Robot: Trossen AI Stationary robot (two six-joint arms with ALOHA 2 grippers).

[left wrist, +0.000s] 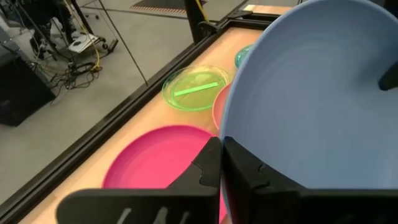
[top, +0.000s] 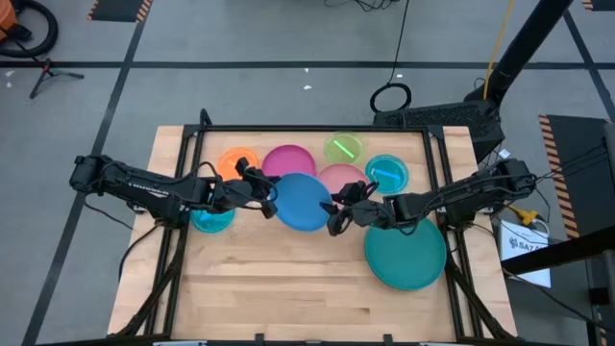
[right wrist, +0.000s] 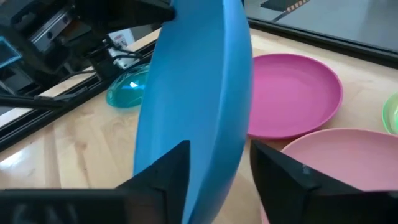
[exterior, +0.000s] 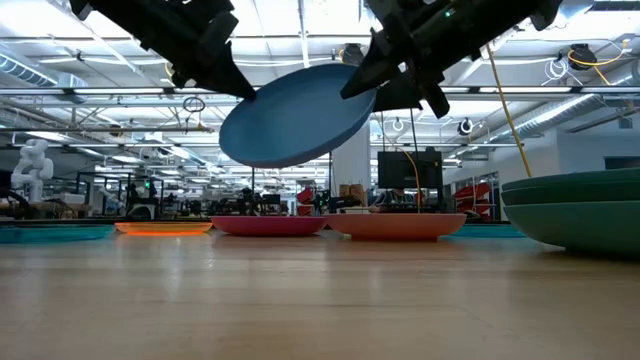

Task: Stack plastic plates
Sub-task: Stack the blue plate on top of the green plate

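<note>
- You have the blue plate (top: 302,201) off the table, tilted, pinched on opposite rims: the left gripper (top: 260,188) is clamped on one edge, its fingers (left wrist: 208,171) nearly together with the rim between them.
- The right gripper (top: 342,210) straddles the other edge; its fingers (right wrist: 165,171) sit either side of the rim, but you cannot tell whether they are already squeezing it.
- My read of the risk: with both arms on one glossy plate, any uneven pull could twist it out of a pinch, or flex it until it pops free.
- If it drops, it falls from between the fingers onto the magenta plate (top: 288,160) and pink plate (top: 340,178) lying just below and could scatter them.
- Releasing the left hold before the right one bites would cause the same fall.
- Count from above: one blue, one magenta, one pink, one orange (top: 233,163), one lime (top: 343,148), two small light teal ones (top: 387,173), and the large teal plates (top: 405,254), which the level view suggests are at least two stacked.
</note>
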